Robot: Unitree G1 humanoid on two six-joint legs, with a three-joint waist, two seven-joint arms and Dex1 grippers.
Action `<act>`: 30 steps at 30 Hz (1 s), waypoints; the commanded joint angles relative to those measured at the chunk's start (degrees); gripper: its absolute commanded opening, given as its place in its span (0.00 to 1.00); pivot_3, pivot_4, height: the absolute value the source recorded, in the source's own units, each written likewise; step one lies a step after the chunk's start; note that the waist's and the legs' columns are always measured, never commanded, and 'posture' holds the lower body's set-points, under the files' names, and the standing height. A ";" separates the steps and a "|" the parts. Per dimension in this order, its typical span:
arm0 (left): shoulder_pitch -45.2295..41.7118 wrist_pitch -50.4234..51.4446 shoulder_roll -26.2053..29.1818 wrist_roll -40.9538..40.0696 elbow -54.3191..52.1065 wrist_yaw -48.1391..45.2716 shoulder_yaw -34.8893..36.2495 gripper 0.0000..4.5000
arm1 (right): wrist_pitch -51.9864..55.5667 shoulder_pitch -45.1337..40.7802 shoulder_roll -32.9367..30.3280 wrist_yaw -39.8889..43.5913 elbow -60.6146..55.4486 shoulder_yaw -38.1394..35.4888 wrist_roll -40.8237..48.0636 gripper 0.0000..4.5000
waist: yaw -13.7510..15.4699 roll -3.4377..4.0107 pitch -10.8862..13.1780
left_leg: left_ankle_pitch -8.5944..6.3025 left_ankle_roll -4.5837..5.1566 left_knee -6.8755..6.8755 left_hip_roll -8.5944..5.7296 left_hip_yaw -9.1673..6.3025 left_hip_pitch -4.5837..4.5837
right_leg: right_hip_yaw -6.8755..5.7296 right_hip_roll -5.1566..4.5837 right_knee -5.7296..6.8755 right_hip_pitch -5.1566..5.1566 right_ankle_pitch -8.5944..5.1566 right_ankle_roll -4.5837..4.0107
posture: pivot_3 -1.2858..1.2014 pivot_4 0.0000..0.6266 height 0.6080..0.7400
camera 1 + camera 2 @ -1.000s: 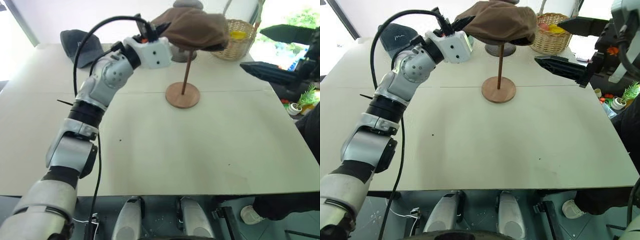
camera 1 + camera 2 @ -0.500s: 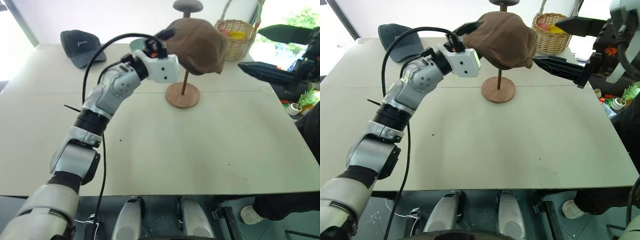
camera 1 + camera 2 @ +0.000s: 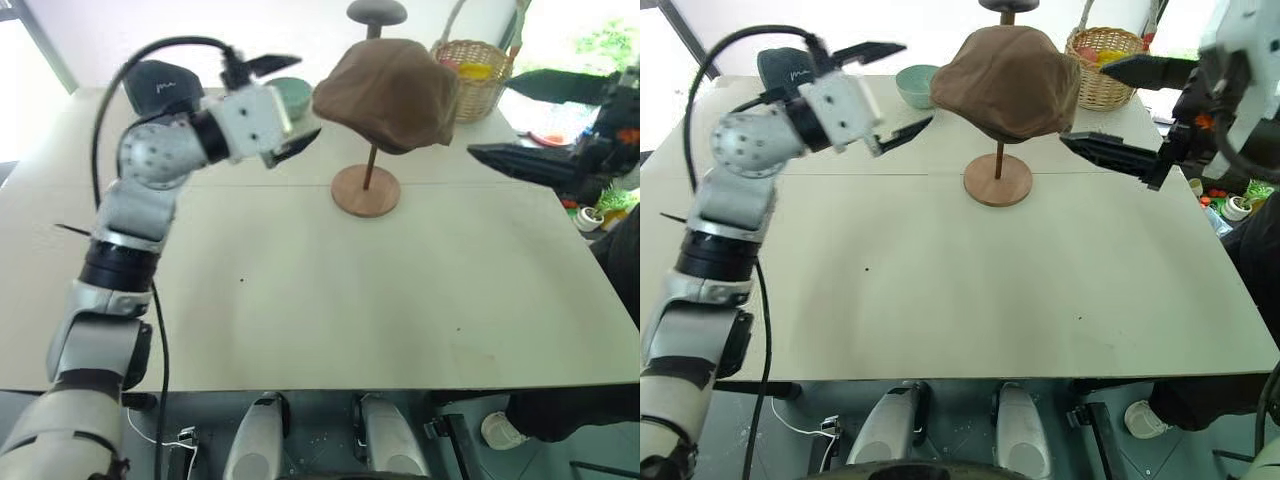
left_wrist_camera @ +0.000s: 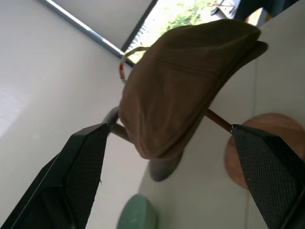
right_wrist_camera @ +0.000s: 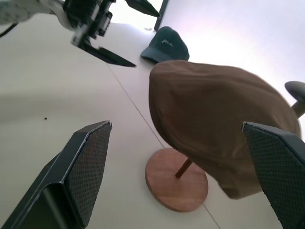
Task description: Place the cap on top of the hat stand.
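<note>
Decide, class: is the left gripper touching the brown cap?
Apart. The right eye view shows the left gripper, fingers spread, with bare table between it and the cap, which sits on the stand.

Around the table [image 3: 940, 300] there were two caps: one brown cap [image 3: 1008, 80] on the wooden stand [image 3: 997, 182] and one dark baseball cap [image 3: 788, 70] at the table's far left corner. Two stands stood on it, the wooden one and a grey stand [image 3: 376, 14] behind it. There was one green bowl [image 3: 915, 84], one wicker basket [image 3: 1105, 68], and two grippers, left [image 3: 883, 88] and right [image 3: 1120, 108].
</note>
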 commanded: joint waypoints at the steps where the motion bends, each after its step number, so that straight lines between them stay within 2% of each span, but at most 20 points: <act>1: -0.26 18.11 8.93 -13.33 -3.33 -13.39 5.50 0.95 | -3.55 -0.14 -0.74 0.22 -2.40 1.46 -3.49 1.00 | -0.42 0.01 0.00 | -0.01 0.01 0.00 0.00 0.00 0.02 | 0.00 0.00 0.02 0.00 -0.01 0.00 | 0.52 0.24 1.00; 4: -0.61 32.68 17.45 -22.12 -3.06 -23.62 7.32 0.95 | -4.77 -0.44 0.71 -1.50 -4.58 4.70 -6.05 1.00 | -1.30 0.01 0.01 | -0.07 0.11 -0.02 0.00 0.00 0.04 | 0.02 0.01 0.06 0.00 -0.10 0.09 | 0.52 0.24 1.00; 6: -3.67 42.50 20.75 -27.43 -0.34 -27.80 8.47 0.95 | -5.32 -1.06 2.65 -4.68 -6.92 8.29 -9.33 1.00 | -1.42 0.02 0.01 | -0.11 0.18 -0.01 0.01 0.00 0.04 | 0.01 0.02 0.07 0.00 -0.14 0.12 | 0.52 0.24 1.00; 8: -7.11 48.56 22.32 -30.26 3.10 -30.27 9.11 0.95 | -3.23 -2.80 6.40 -11.32 -9.95 13.37 -13.70 1.00 | -1.35 -0.01 0.02 | -0.11 0.18 0.02 0.01 -0.02 0.04 | 0.01 0.04 0.09 -0.01 -0.22 0.22 | 0.52 0.24 1.00; 10: -10.06 51.79 22.79 -29.84 6.43 -30.68 8.22 0.95 | 0.29 -5.00 11.61 -18.13 -12.82 17.51 -16.78 1.00 | -1.40 0.00 0.02 | -0.11 0.18 0.07 0.02 -0.02 0.03 | 0.01 0.04 0.09 -0.02 -0.27 0.30 | 0.52 0.24 1.00; 12: -10.68 50.13 23.24 -27.72 7.56 -32.27 6.83 0.95 | 3.54 -6.49 17.15 -23.62 -15.11 20.71 -18.89 1.00 | -1.37 0.01 0.01 | -0.11 0.18 0.06 0.00 -0.01 0.00 | 0.02 0.03 0.09 -0.04 -0.27 0.29 | 0.52 0.24 1.00; 16: -11.73 49.39 22.92 -26.16 8.02 -33.96 5.61 0.95 | 4.40 -7.26 21.99 -28.44 -16.15 25.71 -24.78 1.00 | -0.91 -0.02 0.03 | -0.13 0.22 0.04 0.00 -0.02 -0.09 | 0.03 0.04 0.11 -0.09 -0.19 0.15 | 0.52 0.24 1.00; 18: -12.92 49.19 22.21 -25.41 9.05 -34.48 4.90 0.95 | -1.84 -8.14 23.64 -33.64 -12.37 34.09 -36.81 1.00 | -1.08 -0.04 0.02 | -0.14 0.22 0.07 -0.02 0.02 -0.10 | 0.05 0.02 0.08 -0.09 -0.19 0.15 | 0.52 0.24 1.00; 22: -14.37 48.97 20.94 -24.19 10.36 -34.49 4.41 0.95 | -13.91 -8.72 23.72 -39.42 -5.25 43.66 -55.59 1.00 | -1.24 -0.05 0.01 | -0.13 0.22 0.09 -0.02 0.03 -0.09 | 0.06 0.03 0.09 -0.11 -0.20 0.15 | 0.52 0.24 1.00; 26: -14.55 47.50 20.25 -22.43 11.10 -34.95 3.91 0.95 | -21.10 -9.43 27.32 -42.74 2.53 46.12 -64.64 1.00 | -1.42 -0.05 0.01 | -0.14 0.24 0.03 -0.02 0.06 -0.09 | 0.11 0.04 0.10 -0.15 -0.20 0.16 | 0.52 0.24 1.00; 30: -15.20 47.39 19.46 -21.75 11.67 -34.99 4.00 0.95 | -25.06 -10.41 31.33 -45.40 9.85 44.59 -69.77 1.00 | -1.46 -0.06 0.01 | -0.14 0.24 0.04 -0.01 0.07 -0.09 | 0.15 0.06 0.12 -0.16 -0.19 0.17 | 0.52 0.24 1.00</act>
